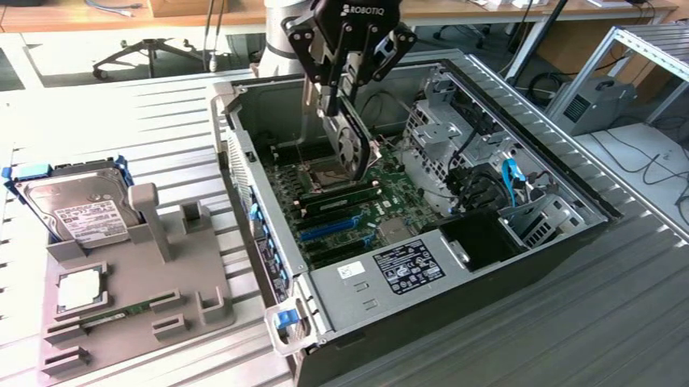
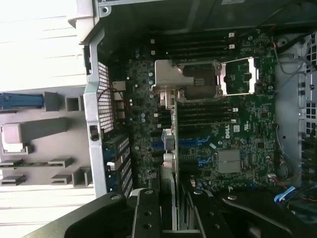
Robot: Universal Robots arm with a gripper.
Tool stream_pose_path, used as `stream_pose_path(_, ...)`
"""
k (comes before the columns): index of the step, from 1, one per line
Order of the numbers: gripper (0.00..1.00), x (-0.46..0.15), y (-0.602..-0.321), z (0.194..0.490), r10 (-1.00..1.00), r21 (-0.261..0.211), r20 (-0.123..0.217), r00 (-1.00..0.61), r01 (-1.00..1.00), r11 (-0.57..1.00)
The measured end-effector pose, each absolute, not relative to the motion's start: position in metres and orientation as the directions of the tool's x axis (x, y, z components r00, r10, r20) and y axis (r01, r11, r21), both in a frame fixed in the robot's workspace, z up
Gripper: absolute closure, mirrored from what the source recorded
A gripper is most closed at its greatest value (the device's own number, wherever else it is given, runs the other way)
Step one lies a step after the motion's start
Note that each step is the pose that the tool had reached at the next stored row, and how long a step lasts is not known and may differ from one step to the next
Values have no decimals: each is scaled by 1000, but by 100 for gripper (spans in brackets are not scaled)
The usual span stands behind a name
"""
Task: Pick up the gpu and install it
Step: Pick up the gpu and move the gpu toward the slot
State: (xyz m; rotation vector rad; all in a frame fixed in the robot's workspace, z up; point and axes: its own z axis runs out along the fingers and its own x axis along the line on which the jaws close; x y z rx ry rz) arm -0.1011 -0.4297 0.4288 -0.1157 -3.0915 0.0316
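**GPU over the board, not seated yet**

I have the gpu on edge inside the open computer case, hanging upright from the gripper just above the motherboard. The gripper is closed partway on it, one finger on each face of the card, clamped at its top edge. On the wrist view I'm looking straight down the card's thin edge, with the gripper either side of it.

As I read it, this is the carry-and-align step. The pick is done. The card is off the grey holder and its lower edge sits clear of the board, over the area near the processor socket rather than down in a slot.

The blue expansion slots lie a little nearer the exterior camera than the card does. Seating calls for the card's bottom edge parallel to and directly over one of those slots. It also needs the silver bracket end facing the case's vented rear wall, and a straight, untilted push. Loose cables lie toward the exterior view's right, worth keeping clear of.

Count: one gpu, one gripper, one case, one motherboard, one socket, two blue slots that I can make out. Out on the slatted surface there is one holder and one hard drive with a white label.
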Motion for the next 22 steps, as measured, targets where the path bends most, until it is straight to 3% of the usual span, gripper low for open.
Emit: stream_pose_path(22,73,-99,-418,415,75,-24,67,-995,74,997)
